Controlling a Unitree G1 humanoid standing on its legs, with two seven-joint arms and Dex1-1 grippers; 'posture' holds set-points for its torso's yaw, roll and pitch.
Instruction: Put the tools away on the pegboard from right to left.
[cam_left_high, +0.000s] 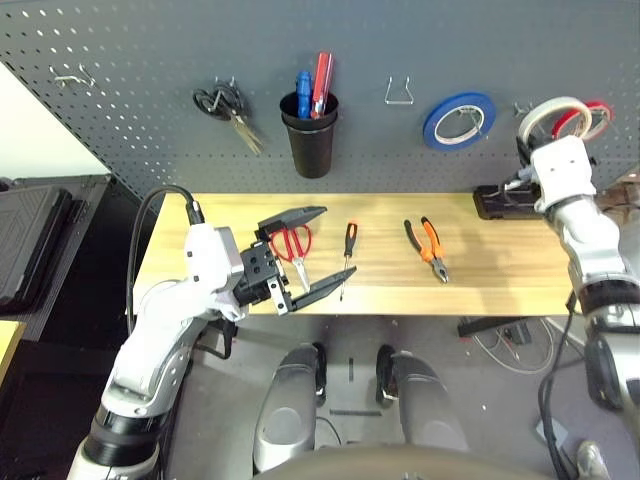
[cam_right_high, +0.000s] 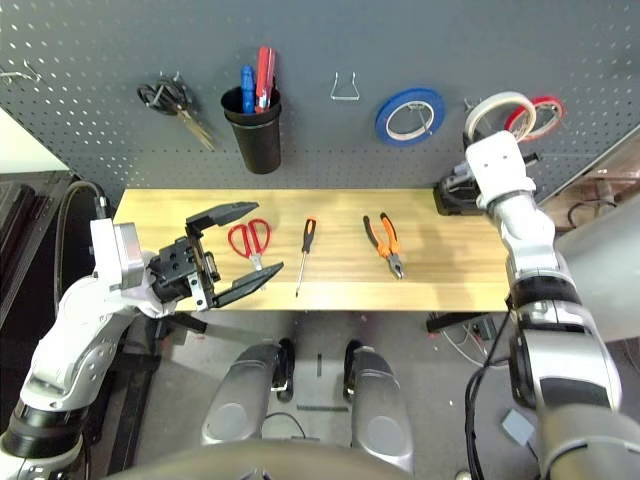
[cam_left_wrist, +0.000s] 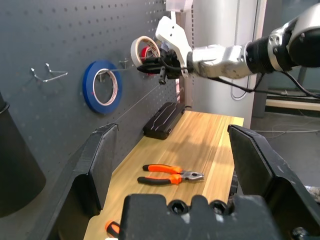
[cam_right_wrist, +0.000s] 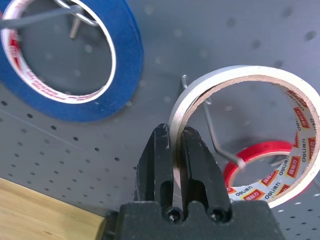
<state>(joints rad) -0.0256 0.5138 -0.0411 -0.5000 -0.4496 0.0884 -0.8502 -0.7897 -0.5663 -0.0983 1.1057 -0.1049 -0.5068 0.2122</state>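
Note:
The cream-white tape roll (cam_right_wrist: 240, 75) is up against the pegboard (cam_left_high: 130, 100) at its right end, a metal hook passing through its hole. My right gripper (cam_right_wrist: 176, 131) is shut on the roll's rim, one finger on each side of the wall. On the wooden table lie the red-handled scissors (cam_left_high: 293, 243), the screwdriver (cam_left_high: 349, 250) and the orange-handled pliers (cam_left_high: 430, 248). My left gripper (cam_left_high: 335, 242) hovers open over the table's front left, just in front of the scissors, with nothing in it.
On the pegboard hang black scissors (cam_left_high: 228, 110), a black cup (cam_left_high: 310, 135) with pens, an empty wire hook (cam_left_high: 399, 92), a blue tape roll (cam_left_high: 458, 118) and a red roll (cam_left_high: 595, 115) behind the cream one. A black case (cam_left_high: 505, 203) lies at the table's back right.

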